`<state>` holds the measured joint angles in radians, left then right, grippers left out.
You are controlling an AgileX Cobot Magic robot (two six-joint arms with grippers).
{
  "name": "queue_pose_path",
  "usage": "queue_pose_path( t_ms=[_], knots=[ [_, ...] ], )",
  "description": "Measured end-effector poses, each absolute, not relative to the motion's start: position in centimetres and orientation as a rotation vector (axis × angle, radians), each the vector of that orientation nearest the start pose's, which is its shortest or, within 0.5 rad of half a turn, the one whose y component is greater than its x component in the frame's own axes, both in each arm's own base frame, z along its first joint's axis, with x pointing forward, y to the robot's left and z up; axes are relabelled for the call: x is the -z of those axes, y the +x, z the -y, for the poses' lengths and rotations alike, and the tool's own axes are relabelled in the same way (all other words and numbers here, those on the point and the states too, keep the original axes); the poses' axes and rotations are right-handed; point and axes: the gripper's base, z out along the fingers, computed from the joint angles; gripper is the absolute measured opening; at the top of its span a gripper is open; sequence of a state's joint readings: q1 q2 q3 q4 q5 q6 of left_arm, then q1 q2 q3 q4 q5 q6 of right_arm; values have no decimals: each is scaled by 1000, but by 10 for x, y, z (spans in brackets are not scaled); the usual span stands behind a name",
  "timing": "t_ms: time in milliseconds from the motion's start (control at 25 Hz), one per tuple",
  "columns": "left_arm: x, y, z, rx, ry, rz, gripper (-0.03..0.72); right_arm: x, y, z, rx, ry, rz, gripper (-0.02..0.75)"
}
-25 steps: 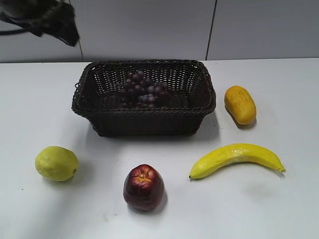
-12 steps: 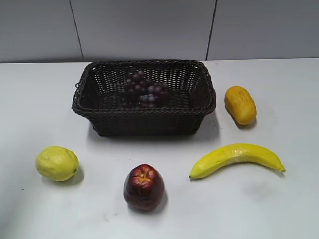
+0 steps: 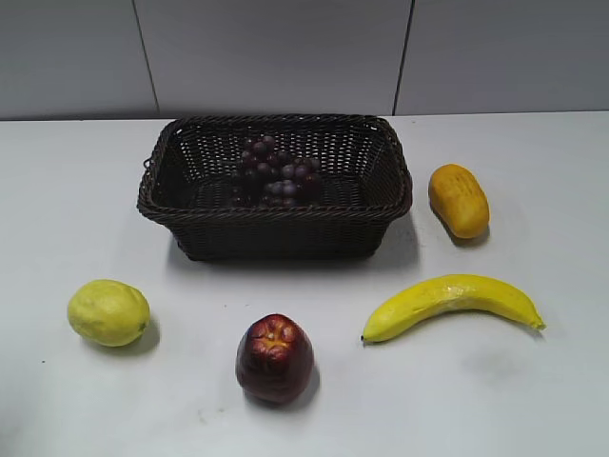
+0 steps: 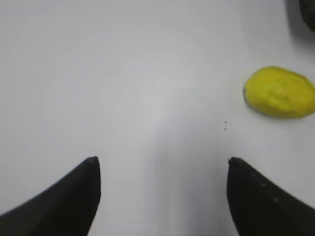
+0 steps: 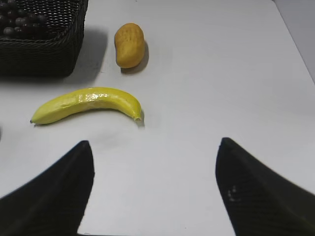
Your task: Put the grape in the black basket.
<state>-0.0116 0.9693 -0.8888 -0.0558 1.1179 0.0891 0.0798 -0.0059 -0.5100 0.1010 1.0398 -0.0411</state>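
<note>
The bunch of dark purple grapes (image 3: 274, 174) lies inside the black woven basket (image 3: 276, 228) at the back middle of the table. In the right wrist view a corner of the basket (image 5: 44, 54) shows at the top left with the grapes (image 5: 17, 22) in it. My left gripper (image 4: 160, 162) is open and empty over bare white table, with the lemon to its right. My right gripper (image 5: 155, 145) is open and empty over the table, near side of the banana. Neither gripper shows in the exterior view.
A lemon (image 3: 108, 312) (image 4: 279, 92) lies front left, a dark red apple (image 3: 274, 358) front middle, a banana (image 3: 452, 303) (image 5: 87, 104) front right, and an orange-yellow fruit (image 3: 458, 200) (image 5: 130, 44) right of the basket. A grey wall stands behind the table.
One second ago the left arm was at the exterior view's top left corner; it has since left that view. The grapes and other fruit have not moved.
</note>
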Motion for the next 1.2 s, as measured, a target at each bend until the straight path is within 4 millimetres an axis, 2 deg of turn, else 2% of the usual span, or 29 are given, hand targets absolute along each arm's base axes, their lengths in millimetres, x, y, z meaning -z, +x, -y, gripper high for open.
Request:
queue_pose_path(
  t_ms=[200,400,560,760,1200],
  knots=[
    [-291,111,6,54,113,-2641,590,-282,-7,-7,-145,-126,-2004,585],
    [-286,68,5,37,112,-2513,589,-282,-7,-7,-145,-126,-2004,585],
    [-283,46,2,-5,116,-2444,587,-282,-7,-7,-145,-126,-2004,585],
    [-270,37,3,9,116,-2447,587,-282,-7,-7,-145,-126,-2004,585],
    [-264,43,3,-10,153,-2404,587,-282,-7,-7,-145,-126,-2004,585]
  ],
)
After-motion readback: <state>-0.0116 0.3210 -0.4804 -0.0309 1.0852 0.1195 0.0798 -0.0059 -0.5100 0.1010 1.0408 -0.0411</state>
